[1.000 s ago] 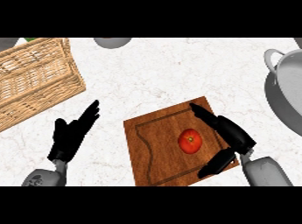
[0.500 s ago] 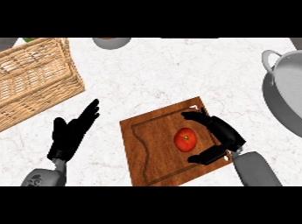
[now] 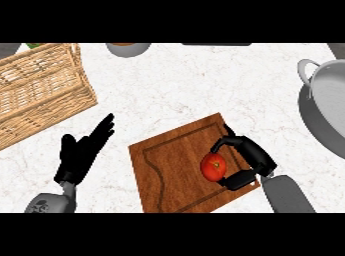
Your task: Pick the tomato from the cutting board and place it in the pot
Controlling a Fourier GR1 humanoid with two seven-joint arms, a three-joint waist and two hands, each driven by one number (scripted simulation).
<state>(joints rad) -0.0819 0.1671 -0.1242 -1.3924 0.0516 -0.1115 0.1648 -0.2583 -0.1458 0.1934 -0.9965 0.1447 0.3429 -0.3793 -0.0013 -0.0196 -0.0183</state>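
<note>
Right hand (image 3: 247,159) of mine curls round the tomato (image 3: 214,166) near the cutting board's (image 3: 167,167) right edge; bare counter (image 3: 204,90) lies between it and the pot (image 3: 336,112) at right; my left hand (image 3: 83,150) rests open beside the basket (image 3: 29,95).

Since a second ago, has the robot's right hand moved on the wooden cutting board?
Yes. The right hand has closed in leftward across the brown wooden cutting board, and its fingers now curl round the red tomato.
</note>
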